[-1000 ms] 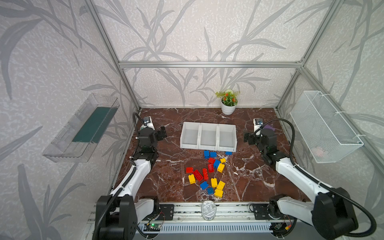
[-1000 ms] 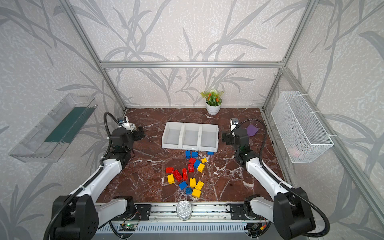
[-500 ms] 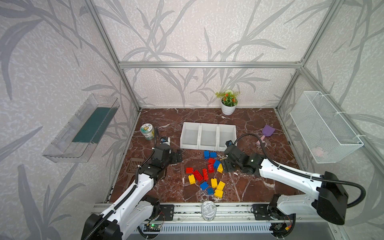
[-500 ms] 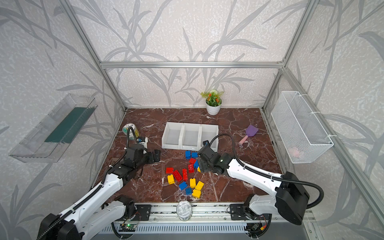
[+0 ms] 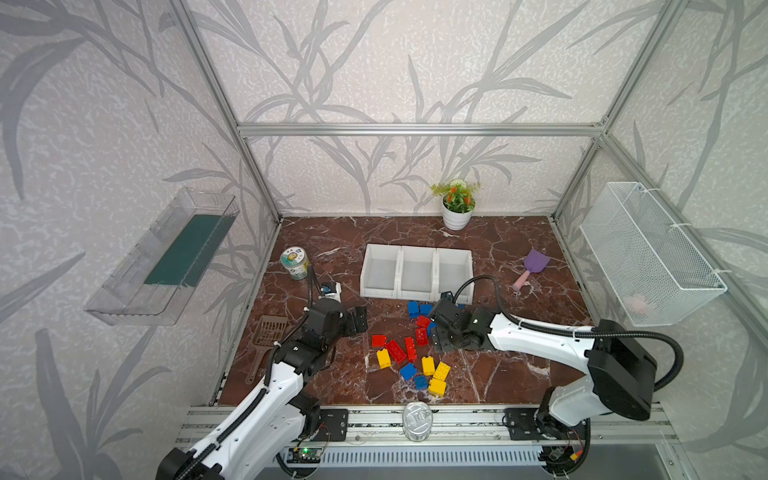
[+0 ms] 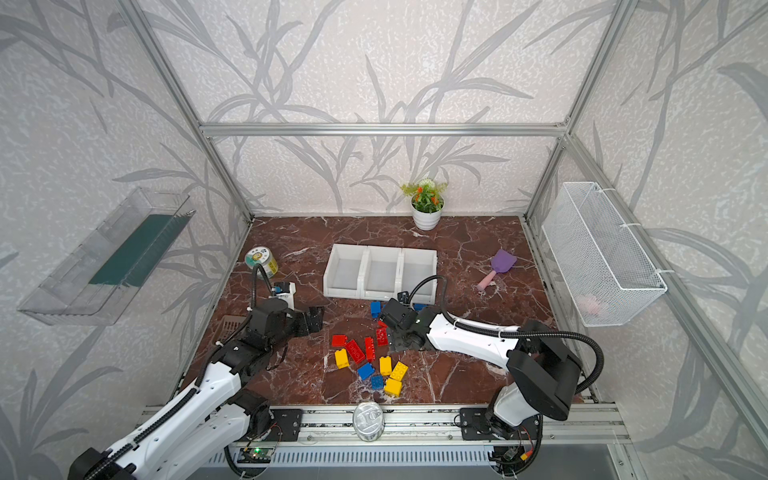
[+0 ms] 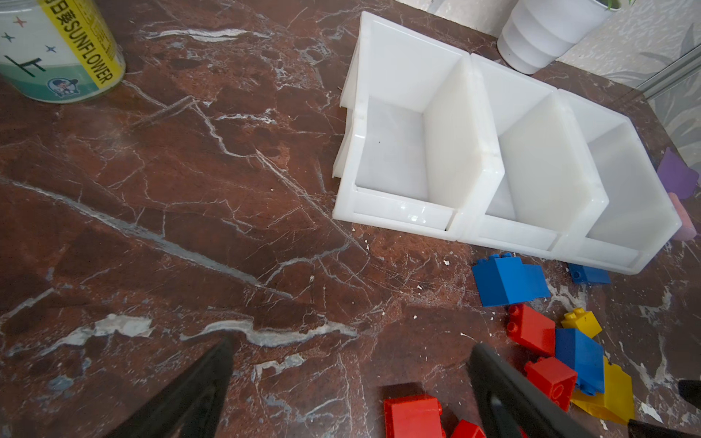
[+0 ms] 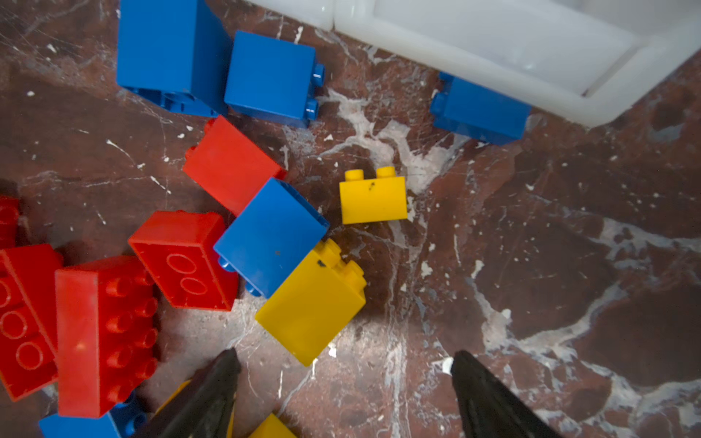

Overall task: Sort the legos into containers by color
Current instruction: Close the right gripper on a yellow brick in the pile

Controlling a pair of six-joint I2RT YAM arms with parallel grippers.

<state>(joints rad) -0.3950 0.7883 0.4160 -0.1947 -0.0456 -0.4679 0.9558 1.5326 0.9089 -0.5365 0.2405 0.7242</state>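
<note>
My left gripper (image 7: 352,345) has its jaws spread wide with nothing gripped, and it hovers low over the marble table (image 7: 189,189), just left of the legos (image 5: 397,351). They lie in a loose scatter of red, blue and yellow on the table in front of the containers (image 5: 398,274), three white bins joined in a row. My right gripper (image 8: 345,354) also has its jaws apart and holds nothing; in both top views it hangs over the right side of the pile, near the rightmost bin. In the right wrist view a large yellow brick (image 8: 311,303) lies just ahead of my fingertips, touching a tilted blue brick (image 8: 271,235). A small yellow brick (image 8: 373,199) sits a little apart beyond them, and a lone blue brick (image 8: 480,110) rests just beside that bin's low front
</note>
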